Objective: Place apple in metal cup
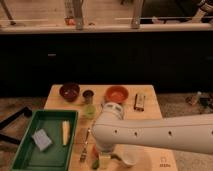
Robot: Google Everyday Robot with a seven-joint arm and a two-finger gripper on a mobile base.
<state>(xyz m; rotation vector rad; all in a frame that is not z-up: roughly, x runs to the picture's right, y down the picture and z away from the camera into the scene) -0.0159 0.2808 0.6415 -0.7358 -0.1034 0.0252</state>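
Claw (103, 159) low at table (150, 107) front, spread wide, nothing gripped, beside apple (94, 150); metal cup (88, 95) well behind

I see a light wooden table (101, 90); along its far edge stand a dark red round bowl (69, 91), the small grey metal cup (88, 95) and an orange round bowl (116, 93); a dark flat packet (140, 101) lies right of them; a translucent green cup (90, 111) stands near the metal cup; a green plastic tray (52, 155) covers the left front; at the front edge lie the small orange-red apple (94, 149) and a clear whitish cup (129, 157); the gripper (102, 156) hangs just beside the apple, fingers spread apart.
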